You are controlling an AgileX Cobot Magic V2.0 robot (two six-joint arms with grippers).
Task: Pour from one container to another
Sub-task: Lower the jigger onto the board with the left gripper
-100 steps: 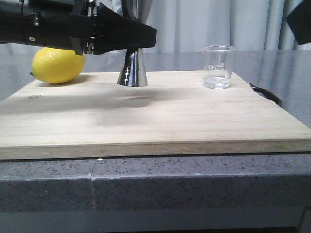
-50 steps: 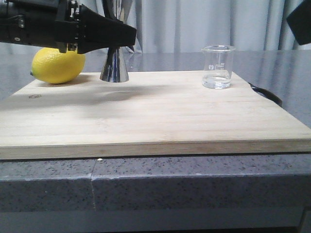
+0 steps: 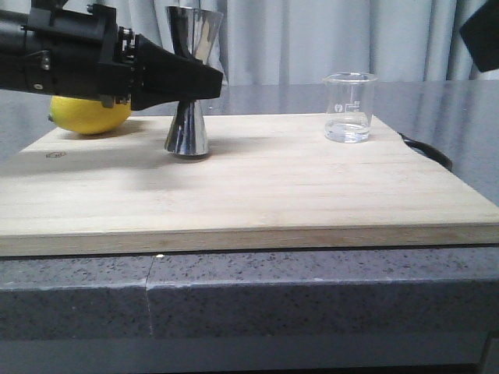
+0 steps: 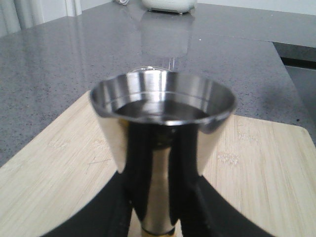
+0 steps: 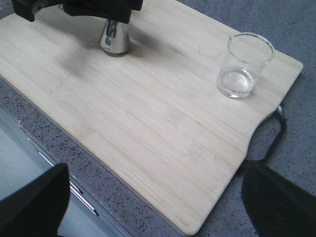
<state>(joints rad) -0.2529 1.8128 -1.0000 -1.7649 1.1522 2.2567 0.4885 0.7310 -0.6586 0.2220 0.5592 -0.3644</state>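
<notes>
Left gripper (image 3: 204, 81) clamped on narrow waist of one steel jigger (image 3: 190, 82); jigger upright, base on wooden board (image 3: 257, 191), left of centre. One glass beaker (image 3: 349, 107) upright near board's far right corner, well apart from jigger, a little clear liquid at bottom. One lemon (image 3: 90, 114) behind left arm at far left. Right gripper (image 5: 148, 207): fingers spread wide, holding nothing, above board's near edge
</notes>
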